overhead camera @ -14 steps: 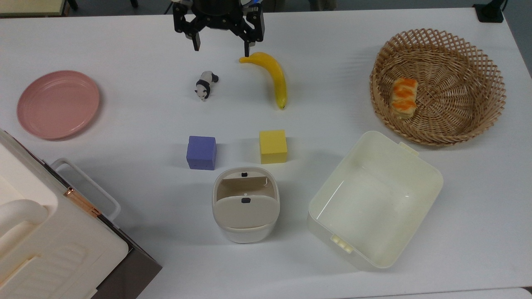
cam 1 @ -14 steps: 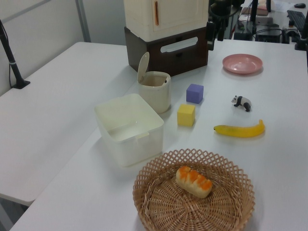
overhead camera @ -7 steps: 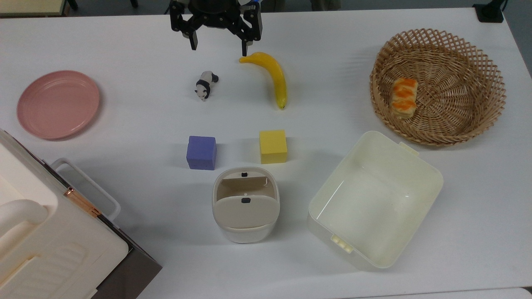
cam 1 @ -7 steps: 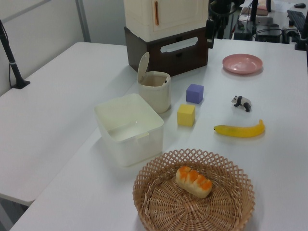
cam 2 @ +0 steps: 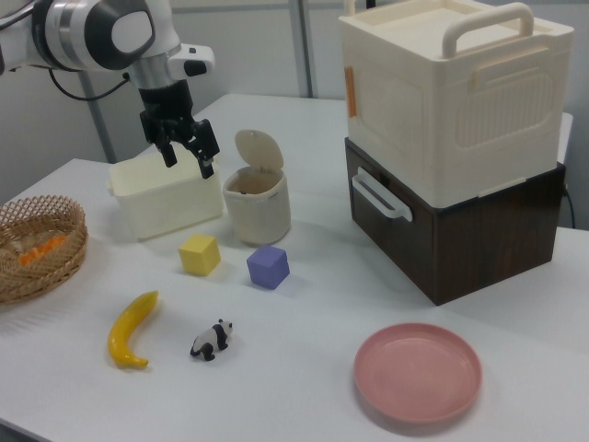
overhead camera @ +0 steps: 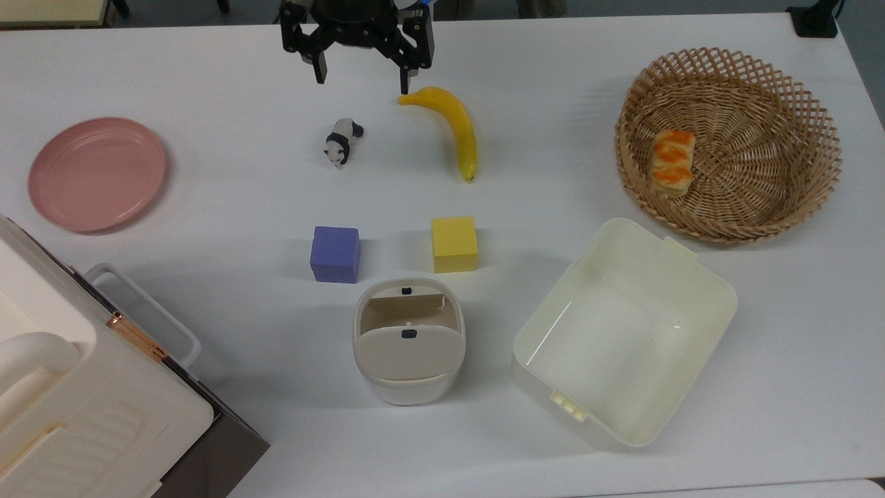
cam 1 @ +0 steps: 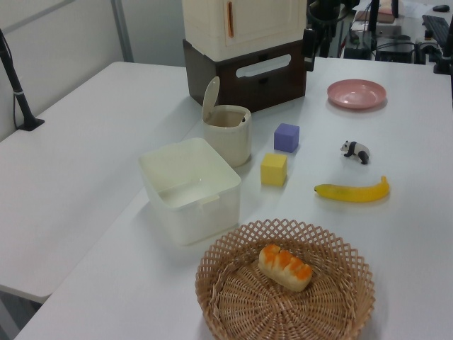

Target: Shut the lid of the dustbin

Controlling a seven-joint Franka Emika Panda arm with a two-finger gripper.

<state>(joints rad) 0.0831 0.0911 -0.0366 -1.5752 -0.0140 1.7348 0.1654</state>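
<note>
White tabletop (overhead camera: pixel 207 173), with the dustbin (overhead camera: pixel 408 339) as my landmark: its lid (cam 1: pixel 210 100) stands upright on the hinge and the mouth is uncovered. I see the purple cube (overhead camera: pixel 335 254) and yellow cube (overhead camera: pixel 454 243) just beyond the dustbin and the cream tub (overhead camera: pixel 624 330) beside it. My gripper (overhead camera: pixel 360 75) hangs well apart from the dustbin, above the table past the panda (overhead camera: pixel 341 141) and banana (overhead camera: pixel 453 128), fingers spread wide and holding nothing.
</note>
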